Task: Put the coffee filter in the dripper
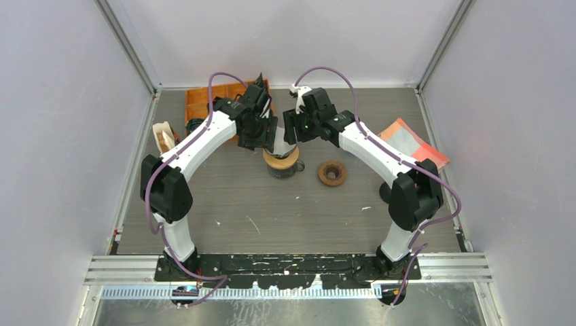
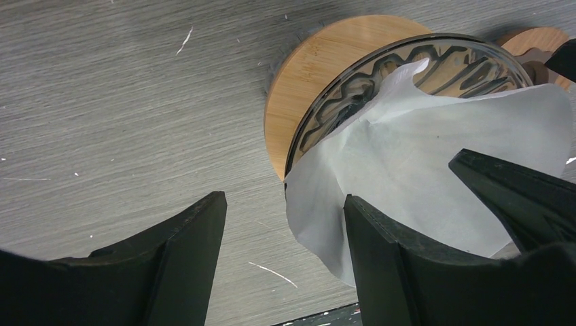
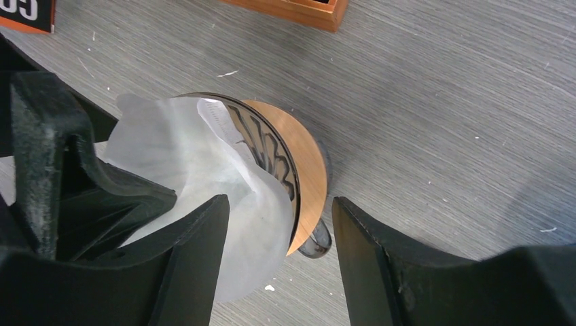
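Filter point(image 2: 421, 156) opened, mouth up, axis near upright in dripper point(image 2: 360, 85) — left pincer point(image 2: 283, 210), right pincer point(image 3: 278, 217) both apart.

Only one scrap of lettering can be read. In the right wrist view, bold white capitals stand on a black label point(image 3: 24, 13) with an orange lower edge, lying on the surface point(image 3: 441, 102) beyond the dripper point(image 3: 266, 146). The frame edge cuts the word short, leaving what looks like "CO". Any print on the orange-and-white packet point(image 1: 414, 142) at the right edge is too small to read.
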`<state>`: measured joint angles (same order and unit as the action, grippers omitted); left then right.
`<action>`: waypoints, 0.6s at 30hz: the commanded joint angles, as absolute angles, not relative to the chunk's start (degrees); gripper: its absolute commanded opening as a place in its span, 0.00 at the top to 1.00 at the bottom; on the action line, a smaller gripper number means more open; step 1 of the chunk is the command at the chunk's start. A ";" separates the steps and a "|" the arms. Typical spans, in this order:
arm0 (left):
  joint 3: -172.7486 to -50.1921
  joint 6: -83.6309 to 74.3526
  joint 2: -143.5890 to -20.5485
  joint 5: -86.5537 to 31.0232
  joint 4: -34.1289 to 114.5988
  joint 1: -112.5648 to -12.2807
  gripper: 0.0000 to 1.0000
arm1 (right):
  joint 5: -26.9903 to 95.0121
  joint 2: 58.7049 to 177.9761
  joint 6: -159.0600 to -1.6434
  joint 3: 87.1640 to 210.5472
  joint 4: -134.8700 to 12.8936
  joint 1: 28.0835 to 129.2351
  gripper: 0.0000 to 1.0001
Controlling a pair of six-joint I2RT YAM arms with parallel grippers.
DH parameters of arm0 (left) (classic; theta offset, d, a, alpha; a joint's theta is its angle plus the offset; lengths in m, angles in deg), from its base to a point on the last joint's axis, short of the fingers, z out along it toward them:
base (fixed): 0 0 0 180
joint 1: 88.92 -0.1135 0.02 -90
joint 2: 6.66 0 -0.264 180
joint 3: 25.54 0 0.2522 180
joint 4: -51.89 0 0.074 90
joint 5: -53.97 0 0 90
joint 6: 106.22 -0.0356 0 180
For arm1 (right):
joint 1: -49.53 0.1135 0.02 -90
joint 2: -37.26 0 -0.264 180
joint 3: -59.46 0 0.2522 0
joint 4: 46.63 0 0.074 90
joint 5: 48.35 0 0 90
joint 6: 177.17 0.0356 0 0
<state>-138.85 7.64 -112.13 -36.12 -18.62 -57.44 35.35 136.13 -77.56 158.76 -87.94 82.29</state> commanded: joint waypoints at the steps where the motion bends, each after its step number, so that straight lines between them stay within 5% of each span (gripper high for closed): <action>1: -138.22 7.79 -109.02 -34.81 -16.64 -57.72 0.34 | 34.09 135.76 -76.37 159.98 -83.96 82.05 0.36; 18: -136.56 7.99 -107.27 -34.79 -16.24 -57.72 0.34 | 38.65 137.81 -75.88 156.99 -82.37 80.66 0.38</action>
<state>-136.97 7.77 -111.02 -35.47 -17.31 -57.44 37.07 138.66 -76.29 157.25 -85.28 81.08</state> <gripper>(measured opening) 0.665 0.621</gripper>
